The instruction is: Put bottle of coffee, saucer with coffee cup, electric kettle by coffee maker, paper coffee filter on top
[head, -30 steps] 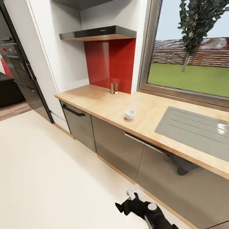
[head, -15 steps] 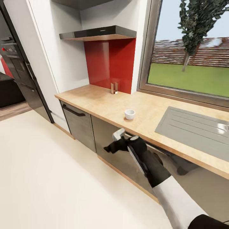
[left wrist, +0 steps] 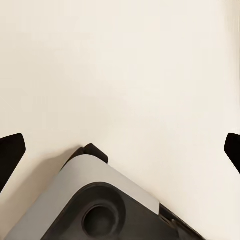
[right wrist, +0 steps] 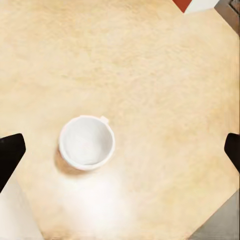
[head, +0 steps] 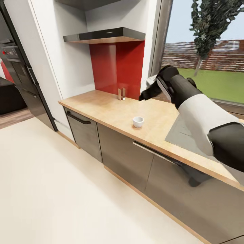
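Note:
The white coffee cup (head: 138, 121) stands upright on the pale wood-look countertop (head: 108, 110), near its front edge. My right gripper (head: 145, 93) hangs above the countertop, behind and higher than the cup. In the right wrist view the cup (right wrist: 86, 142) lies below, nearer one black fingertip (right wrist: 10, 155), and the right gripper (right wrist: 120, 152) is open with nothing in it. My left gripper (left wrist: 120, 150) is open over the cream floor, above my own grey base (left wrist: 100, 205). The coffee maker, bottle of coffee, paper coffee filter, saucer and electric kettle are out of view.
A steel sink (head: 176, 134) sits in the worktop at the right, partly behind my right arm. A small brown and metal object (head: 121, 94) stands against the red backsplash (head: 117, 67). A dark shelf (head: 105, 35) hangs above. Glossy dark cabinets (head: 122, 159) run below.
My right arm has swung up from low in front of the cabinets to above the countertop, over the cup. The cup has not moved.

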You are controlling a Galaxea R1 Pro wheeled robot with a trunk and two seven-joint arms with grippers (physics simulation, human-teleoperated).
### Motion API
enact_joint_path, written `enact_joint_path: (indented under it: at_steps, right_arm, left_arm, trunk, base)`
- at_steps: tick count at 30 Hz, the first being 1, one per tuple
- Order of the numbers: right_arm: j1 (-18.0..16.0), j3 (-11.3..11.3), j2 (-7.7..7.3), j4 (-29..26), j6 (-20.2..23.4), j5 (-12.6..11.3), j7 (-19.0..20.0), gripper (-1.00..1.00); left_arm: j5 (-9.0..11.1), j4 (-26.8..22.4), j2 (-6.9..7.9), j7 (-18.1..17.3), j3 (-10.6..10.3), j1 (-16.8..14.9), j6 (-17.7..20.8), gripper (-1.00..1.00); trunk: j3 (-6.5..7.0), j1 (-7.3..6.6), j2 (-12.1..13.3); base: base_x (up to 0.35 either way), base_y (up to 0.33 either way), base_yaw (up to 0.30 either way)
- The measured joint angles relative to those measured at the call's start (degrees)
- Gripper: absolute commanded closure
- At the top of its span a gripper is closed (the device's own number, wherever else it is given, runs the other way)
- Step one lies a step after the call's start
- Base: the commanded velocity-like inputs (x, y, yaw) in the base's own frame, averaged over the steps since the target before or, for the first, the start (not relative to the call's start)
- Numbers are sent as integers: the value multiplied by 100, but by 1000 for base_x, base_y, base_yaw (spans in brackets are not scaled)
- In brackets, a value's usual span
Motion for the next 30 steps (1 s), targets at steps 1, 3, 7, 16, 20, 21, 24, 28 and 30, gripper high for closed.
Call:
enact_joint_path:
  at_steps: [1, 3, 7, 16, 20, 21, 24, 28, 30]
  right_arm:
    - [-113, 11, -22, 240, 0, 9, 0, -100]
    - [-213, 32, -62, 478, 1, 52, -1, -100]
    - [-288, 289, -178, 761, 2, 156, 238, -100]
    - [-314, 1059, -243, 981, -4, 390, 1398, -100]
    - [-294, 1095, -258, 1023, -9, 412, 1443, -100]
    - [-288, 1100, -260, 1035, -9, 415, 1448, -100]
    - [-226, 1116, -264, 1204, -16, 417, 1456, -100]
    - [-162, 1129, -264, 1465, -27, 407, 1601, -100]
    - [-150, 1129, -264, 1507, -28, 404, 1735, -100]
  left_arm:
    - [0, 0, 0, 0, 3, 1, 0, -100]
    - [0, 0, 0, 0, 5, 2, 0, -100]
    - [0, 0, 0, 0, 7, 2, 0, -100]
    - [1, 6, 0, 4, 7, -1, 0, -100]
    - [0, 8, 0, 5, 8, 0, 1, -100]
    - [0, 8, 0, 6, 7, 1, 1, -100]
    - [0, 8, 0, 7, 8, 2, 1, -100]
    - [0, 8, 0, 7, 8, 2, 1, -100]
    - [0, 8, 0, 6, 7, 2, 1, -100]
  trunk:
    - [0, 0, 0]
    - [0, -1, 0]
    - [0, -3, 0]
    - [0, -1, 0]
    - [0, -2, 0]
    - [0, -2, 0]
    - [0, -3, 0]
    - [0, -1, 0]
    - [0, -1, 0]
  base:
    - [8, 0, 0]
    - [93, 0, 0]
    - [237, 0, 0]
    - [224, 1, 0]
    - [172, 47, 0]
    - [267, 83, 0]
    - [290, 92, 0]
    - [153, 46, 0]
    - [94, 42, 0]
